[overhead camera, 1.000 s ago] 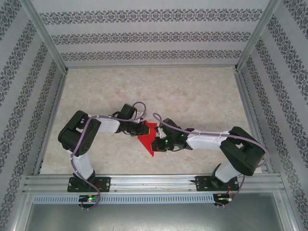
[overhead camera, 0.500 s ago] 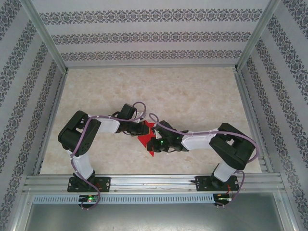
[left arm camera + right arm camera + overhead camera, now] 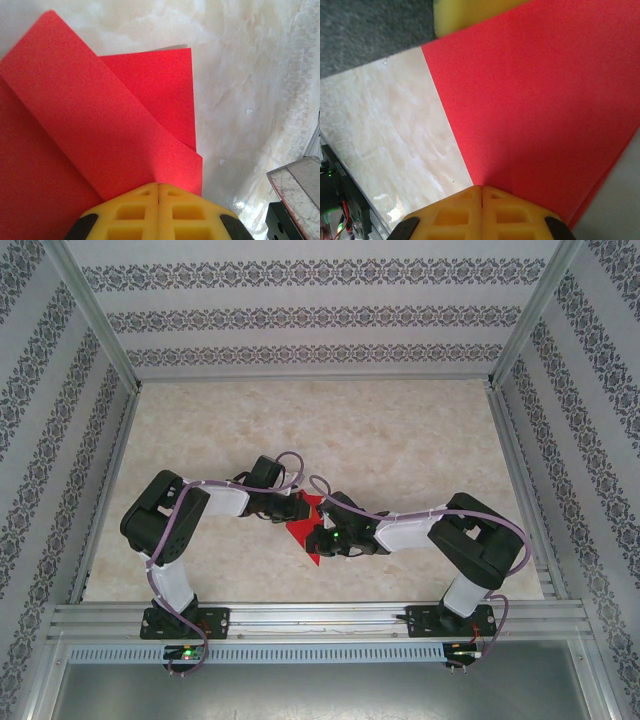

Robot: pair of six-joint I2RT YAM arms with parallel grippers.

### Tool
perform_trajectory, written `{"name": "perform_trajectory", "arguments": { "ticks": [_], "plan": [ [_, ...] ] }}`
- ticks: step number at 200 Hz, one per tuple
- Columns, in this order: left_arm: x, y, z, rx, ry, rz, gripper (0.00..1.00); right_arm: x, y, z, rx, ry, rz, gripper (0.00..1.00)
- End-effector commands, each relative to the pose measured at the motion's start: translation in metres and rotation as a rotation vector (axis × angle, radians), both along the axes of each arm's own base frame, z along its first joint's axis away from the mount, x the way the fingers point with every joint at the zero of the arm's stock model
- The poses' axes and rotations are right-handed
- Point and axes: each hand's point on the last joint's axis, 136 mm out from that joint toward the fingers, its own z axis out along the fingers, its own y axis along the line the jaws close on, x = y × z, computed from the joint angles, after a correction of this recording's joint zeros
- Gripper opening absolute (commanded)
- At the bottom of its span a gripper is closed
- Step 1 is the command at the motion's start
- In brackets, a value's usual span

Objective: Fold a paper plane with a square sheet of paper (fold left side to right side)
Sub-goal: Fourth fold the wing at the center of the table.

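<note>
The square sheet of paper (image 3: 303, 533) lies on the table as a folded, creased red shape between my two grippers. In the left wrist view the paper (image 3: 100, 125) shows overlapping flaps with diagonal creases. My left gripper (image 3: 298, 510) is shut, its yellow fingertips together, and the gripper (image 3: 158, 185) presses down on the top flap. My right gripper (image 3: 320, 537) is also shut. Its tip (image 3: 481, 188) rests on the paper (image 3: 545, 100) just inside the paper's left edge. A yellow finger (image 3: 465, 12) of the left gripper sits at the far edge of the paper.
The marble-patterned table (image 3: 400, 440) stretches behind and to both sides of the paper. An aluminium rail (image 3: 320, 618) with both arm bases runs along the near edge. Patterned walls and metal posts enclose the sides and back.
The right arm's elbow has swung left and its gripper has slid a little left across the paper. The left arm has stayed put. Both grippers have stayed shut.
</note>
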Motion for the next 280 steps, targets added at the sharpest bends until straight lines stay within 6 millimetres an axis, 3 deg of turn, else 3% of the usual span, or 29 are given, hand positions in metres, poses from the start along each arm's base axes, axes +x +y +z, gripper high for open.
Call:
{"name": "perform_trajectory", "arguments": {
  "ticks": [1,169,280],
  "plan": [
    [-0.011,0.024,-0.033,0.154,0.062,0.041,0.0,-0.007,-0.013,-0.014,-0.053,0.024,-0.019,0.0],
    [-0.002,0.037,-0.047,0.18,0.082,0.075,0.0,-0.043,-0.038,-0.026,-0.109,0.094,0.024,0.0],
    [-0.001,0.039,-0.047,0.183,0.079,0.079,0.0,-0.044,-0.05,-0.017,-0.174,0.068,0.037,0.0]
  ]
}}
